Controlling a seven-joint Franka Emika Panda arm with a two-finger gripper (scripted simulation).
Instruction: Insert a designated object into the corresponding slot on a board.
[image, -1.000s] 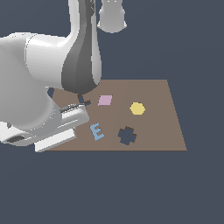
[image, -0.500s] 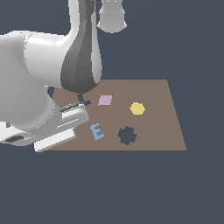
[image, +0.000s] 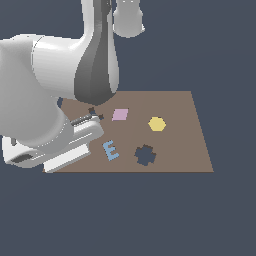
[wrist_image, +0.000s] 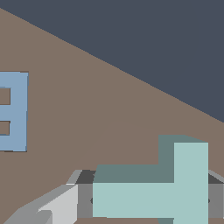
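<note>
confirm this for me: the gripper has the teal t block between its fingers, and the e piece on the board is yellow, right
Not quite. The E piece is blue, not yellow; the exterior view shows it on the board, and the yellow piece there is the hexagon. The rest holds: the wrist view shows the teal T block between the gripper's fingers.

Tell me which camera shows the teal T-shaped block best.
The wrist view: the teal T-shaped block fills the foreground between the tool's fingers. In the exterior view the arm hides it entirely.
</note>
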